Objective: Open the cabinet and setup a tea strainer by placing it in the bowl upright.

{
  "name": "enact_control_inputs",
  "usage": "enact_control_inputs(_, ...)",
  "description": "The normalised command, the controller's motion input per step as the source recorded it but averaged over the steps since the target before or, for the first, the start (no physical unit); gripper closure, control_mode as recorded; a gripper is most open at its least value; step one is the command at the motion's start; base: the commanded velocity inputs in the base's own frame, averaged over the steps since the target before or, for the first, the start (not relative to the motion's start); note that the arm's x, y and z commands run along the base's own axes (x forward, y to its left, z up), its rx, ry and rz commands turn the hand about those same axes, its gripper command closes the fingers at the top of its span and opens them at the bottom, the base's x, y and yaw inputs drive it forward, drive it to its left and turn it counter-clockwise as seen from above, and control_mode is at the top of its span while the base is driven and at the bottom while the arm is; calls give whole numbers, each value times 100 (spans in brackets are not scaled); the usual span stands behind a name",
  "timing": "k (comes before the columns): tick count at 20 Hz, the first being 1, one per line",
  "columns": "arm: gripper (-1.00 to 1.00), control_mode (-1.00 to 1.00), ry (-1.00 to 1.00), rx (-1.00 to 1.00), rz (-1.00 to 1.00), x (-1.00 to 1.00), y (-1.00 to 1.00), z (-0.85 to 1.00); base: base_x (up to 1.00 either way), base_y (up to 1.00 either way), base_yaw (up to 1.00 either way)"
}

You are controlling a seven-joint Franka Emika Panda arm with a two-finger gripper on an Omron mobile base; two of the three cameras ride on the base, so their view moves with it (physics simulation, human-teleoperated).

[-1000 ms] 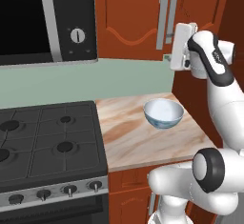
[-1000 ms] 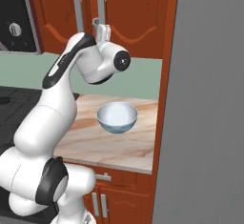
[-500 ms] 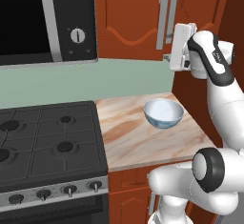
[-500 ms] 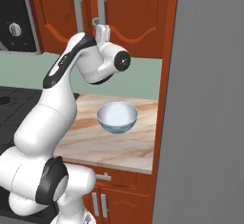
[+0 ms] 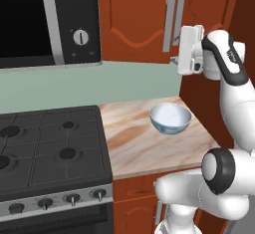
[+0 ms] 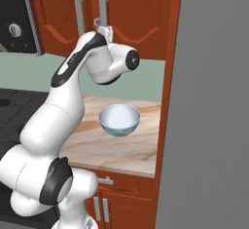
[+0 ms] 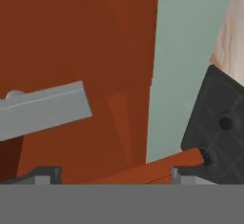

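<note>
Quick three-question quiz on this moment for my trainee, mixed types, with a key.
1. True or false: the cabinet doors are shut.
2. What is inside the bowl? A) a tea strainer B) nothing C) a spoon
3. Fill in: the gripper is up at the cabinet's right-hand silver ____.

Key: 1 false; 2 B; 3 handle.

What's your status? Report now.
End effector open, at the silver bar handle of the reddish-brown wooden cabinet. Left door ajar. White bowl empty on counter. No obstruction.
</note>
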Motion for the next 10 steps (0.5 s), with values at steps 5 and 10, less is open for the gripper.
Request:
enact_control_inputs(5,-100,-100,7,0,18,-1,45,-16,0,0,0)
enact_control_inputs(10,-100,-100,1,-1,17,-24,57,-8,0,0,0)
